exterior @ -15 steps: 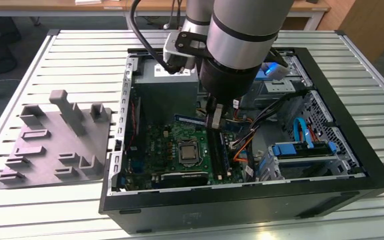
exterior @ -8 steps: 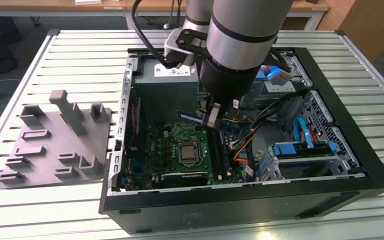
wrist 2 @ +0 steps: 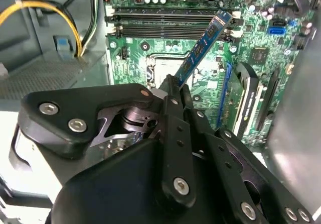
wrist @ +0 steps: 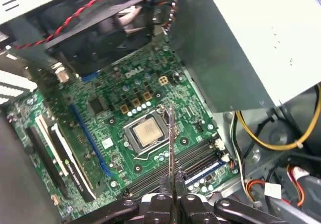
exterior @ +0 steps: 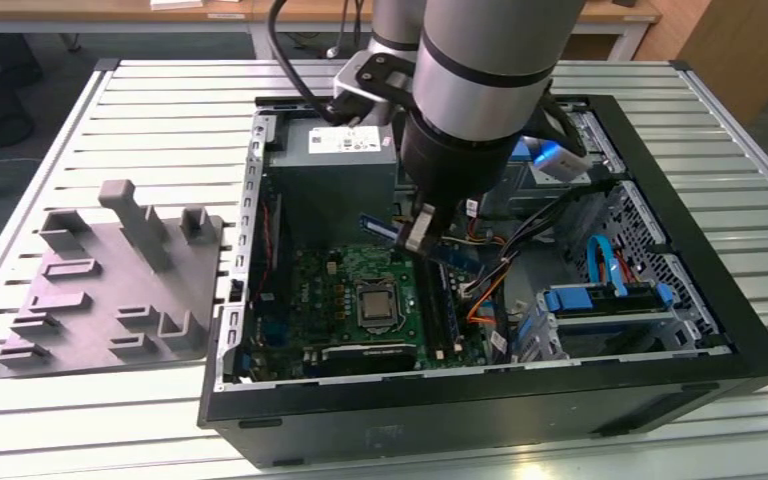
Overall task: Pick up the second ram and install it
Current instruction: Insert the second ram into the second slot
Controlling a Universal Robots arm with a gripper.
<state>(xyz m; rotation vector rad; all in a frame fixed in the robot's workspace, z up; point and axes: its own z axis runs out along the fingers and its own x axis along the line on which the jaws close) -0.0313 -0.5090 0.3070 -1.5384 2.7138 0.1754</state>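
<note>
My gripper (exterior: 420,232) is shut on the second ram (exterior: 454,254), a narrow blue-green strip held in the air inside the open computer case (exterior: 704,300). In the second wrist view the ram (wrist 2: 203,45) sticks out from between the black fingers (wrist 2: 173,113), tilted above the motherboard (wrist 2: 251,48) and ending over the long black memory slots (wrist 2: 165,25). In the first wrist view the ram (wrist: 171,143) appears edge-on, rising from the gripper (wrist: 171,181) over the slots (wrist: 165,174) beside the processor (wrist: 148,132). The ram is apart from the slots.
The grey power supply (exterior: 337,160) stands at the back of the case. Cable bundles (exterior: 491,280) and a blue drive bay (exterior: 584,300) lie on the exterior view's right. A grey moulded fixture (exterior: 117,290) sits on the slatted table (exterior: 157,110) beside the case.
</note>
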